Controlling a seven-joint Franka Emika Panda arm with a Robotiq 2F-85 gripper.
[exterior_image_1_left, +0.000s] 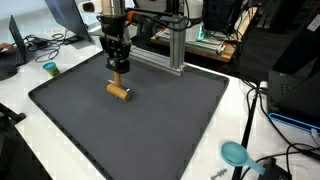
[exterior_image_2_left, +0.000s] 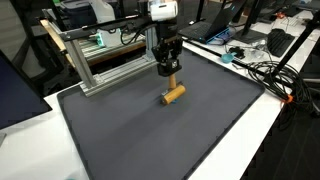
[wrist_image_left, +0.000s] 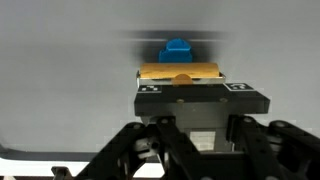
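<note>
Jaws closed on the handle of a tan wooden roller hold it upright over the roller's cylinder on the dark grey mat — well apart from every mat edge. The wrist view shows a blue piece beyond.

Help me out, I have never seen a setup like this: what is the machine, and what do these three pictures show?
This is one robot arm ending in a two-fingered gripper. Two pictures come from cameras outside the robot, viewing the same dark mat from different places. The third comes from a camera on the wrist, looking past the gripper. The gripper is closed on the handle of a wooden roller, right over the roller's cylinder on the mat. The wrist view shows something blue beyond the roller, too blurred to name. A metal frame stands beside the mat.
</note>
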